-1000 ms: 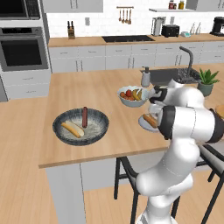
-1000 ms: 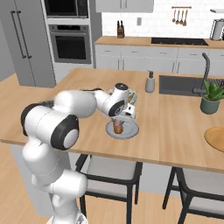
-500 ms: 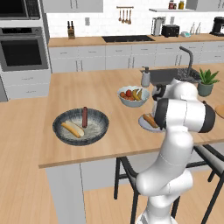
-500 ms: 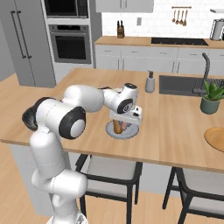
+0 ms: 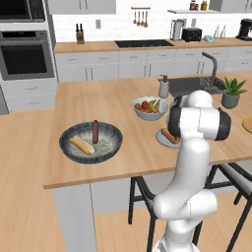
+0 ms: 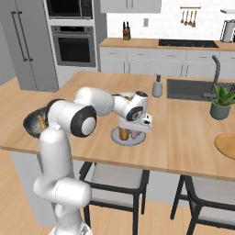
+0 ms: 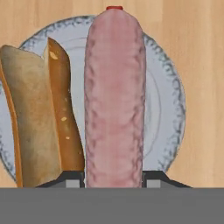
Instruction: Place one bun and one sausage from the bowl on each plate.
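A home kitchen: a built-in black wall oven (image 5: 25, 59) at upper left, grey cabinets (image 5: 147, 64), a steel sink tap (image 5: 210, 66) on the pale wooden island worktop (image 5: 98, 106), dark stools (image 6: 119, 183) beneath.

A mottled pale pink rod-shaped sausage (image 7: 114, 96) with a red tip is showing against a pale grey-blue round plate (image 7: 168, 100) with a speckled rim. Beside it, a golden-tan split bun (image 7: 39, 118) is showing darker brown crust edges and pale flecks.
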